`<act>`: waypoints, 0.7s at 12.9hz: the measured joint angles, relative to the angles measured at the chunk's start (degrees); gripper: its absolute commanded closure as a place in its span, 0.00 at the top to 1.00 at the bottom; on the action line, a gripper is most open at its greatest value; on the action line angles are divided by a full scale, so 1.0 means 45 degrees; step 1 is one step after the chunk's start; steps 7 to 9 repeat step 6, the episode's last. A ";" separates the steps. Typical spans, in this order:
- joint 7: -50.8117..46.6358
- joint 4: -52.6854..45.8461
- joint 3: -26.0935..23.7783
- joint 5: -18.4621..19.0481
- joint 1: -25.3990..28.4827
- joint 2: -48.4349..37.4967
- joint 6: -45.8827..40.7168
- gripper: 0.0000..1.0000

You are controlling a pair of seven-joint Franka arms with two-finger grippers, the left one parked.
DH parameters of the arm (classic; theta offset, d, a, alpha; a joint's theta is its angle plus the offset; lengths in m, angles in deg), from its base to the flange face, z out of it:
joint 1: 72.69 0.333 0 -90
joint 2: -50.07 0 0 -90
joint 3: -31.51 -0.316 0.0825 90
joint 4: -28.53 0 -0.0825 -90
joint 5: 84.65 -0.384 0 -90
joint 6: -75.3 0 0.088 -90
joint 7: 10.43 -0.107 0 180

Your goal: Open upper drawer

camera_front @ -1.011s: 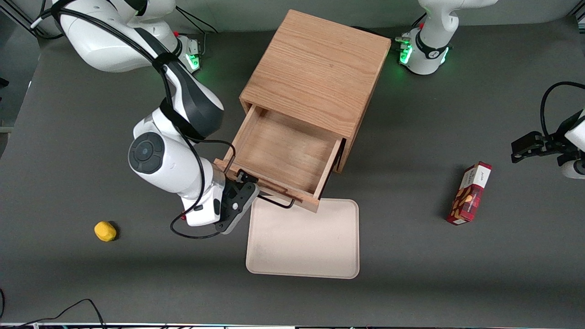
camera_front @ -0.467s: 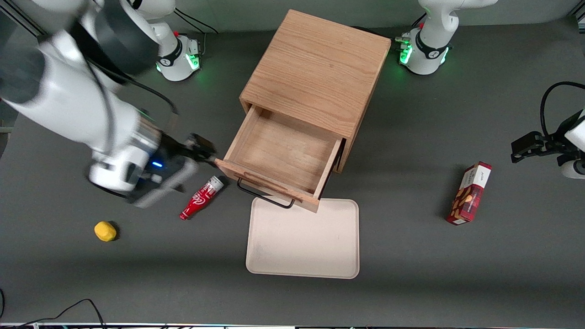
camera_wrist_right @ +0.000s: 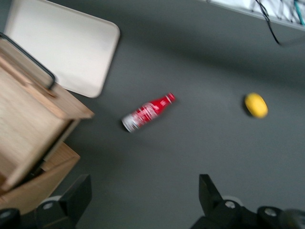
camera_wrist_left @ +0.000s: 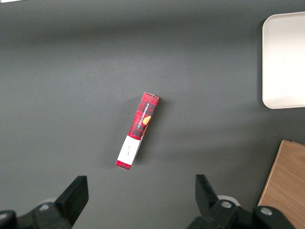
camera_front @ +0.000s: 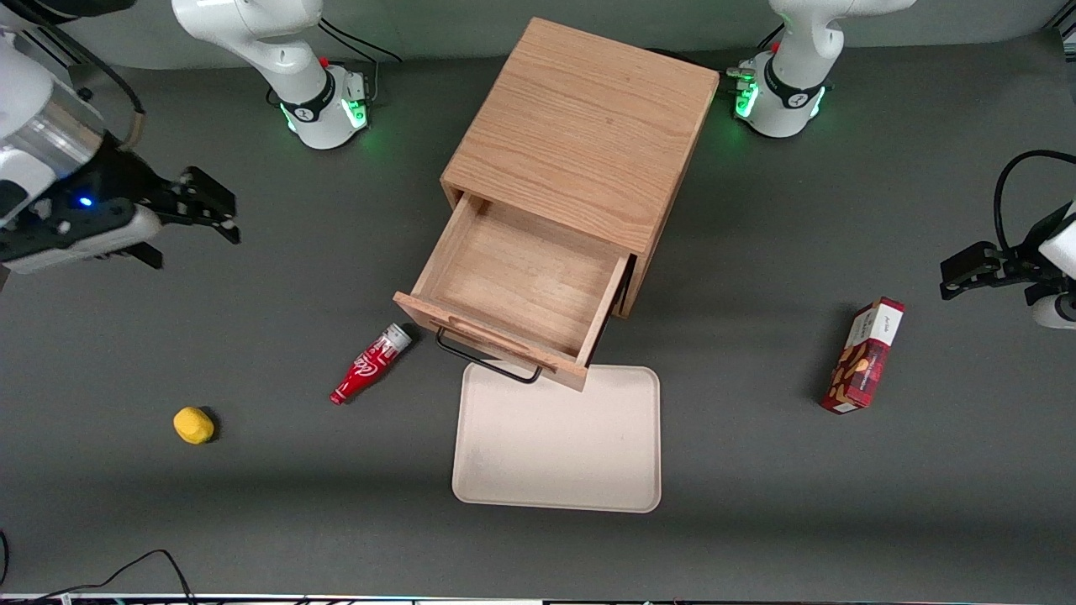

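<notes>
The upper drawer (camera_front: 521,277) stands pulled far out of the light-oak cabinet (camera_front: 580,126), and its inside is bare wood. Its thin black wire handle (camera_front: 487,363) hangs over the edge of the tray. My gripper (camera_front: 197,250) hovers above the table well off toward the working arm's end, apart from the drawer, open and holding nothing. In the right wrist view the gripper (camera_wrist_right: 144,186) looks down past the drawer (camera_wrist_right: 24,119) and its handle (camera_wrist_right: 28,59), with only grey table between the fingers.
A red bottle (camera_front: 371,364) lies on its side close to the drawer's front corner. A small yellow object (camera_front: 193,425) sits nearer the front camera. A beige tray (camera_front: 556,437) lies in front of the drawer. A red box (camera_front: 864,355) lies toward the parked arm's end.
My gripper has left the drawer handle, risen and swung away toward the working arm's end of the table. The red bottle it hid now shows. The drawer has not moved.
</notes>
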 measured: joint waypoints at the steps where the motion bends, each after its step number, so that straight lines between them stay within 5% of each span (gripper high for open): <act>1: -0.0121 0.0871 0.0475 0.0004 -0.0018 -0.0648 0.0107 1.00; 5: -0.1294 0.2013 0.2206 0.0082 -0.0092 -0.1608 0.0390 1.00; 9: -0.1371 0.1935 0.2311 0.0390 -0.0104 -0.1496 0.0534 1.00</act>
